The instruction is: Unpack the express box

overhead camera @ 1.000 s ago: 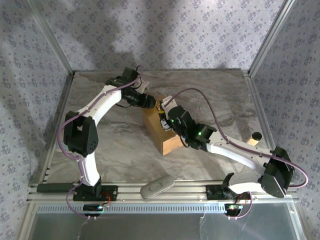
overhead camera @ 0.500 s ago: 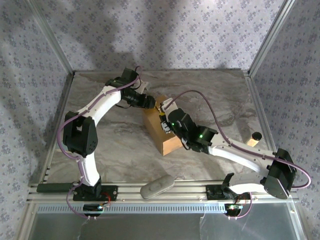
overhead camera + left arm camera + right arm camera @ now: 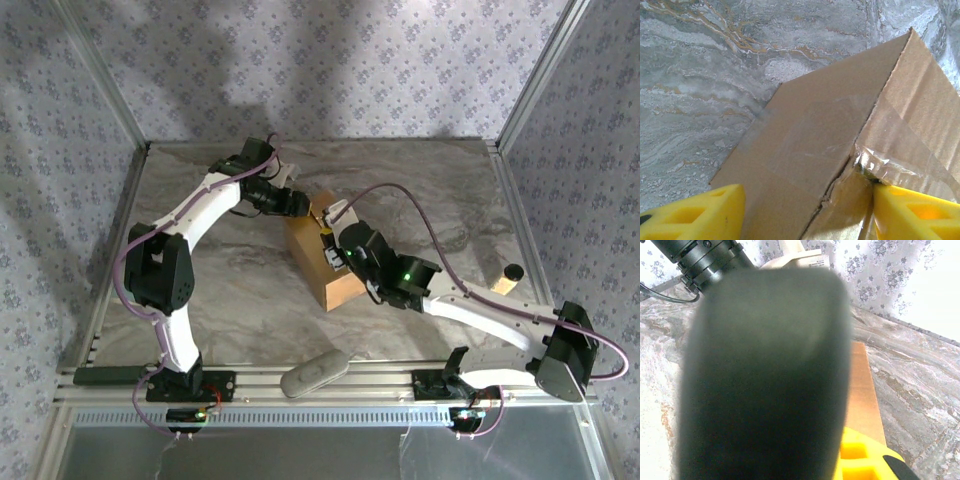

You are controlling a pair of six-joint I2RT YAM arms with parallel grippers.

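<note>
Right arm's elbow had swung out toward 4 o'clock. The right gripper (image 3: 327,243) stayed low over the express box (image 3: 322,282) at table centre, with a dark blurred object (image 3: 765,375) before its lens and its grip unclear. Reaching in from 10 o'clock with the arm bent, the left gripper (image 3: 807,200) straddled the box's far corner.

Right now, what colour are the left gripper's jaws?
Bright yellow, flanking the plain brown cardboard box; best seen in the left wrist view.

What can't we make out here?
- Right wrist: dark blur at the lens hides most of the express box; its identity unclear.
- Left wrist: left gripper fingers cut by the bottom edge; grip on box unclear.
- Top external: right gripper too small to read its jaws.
</note>
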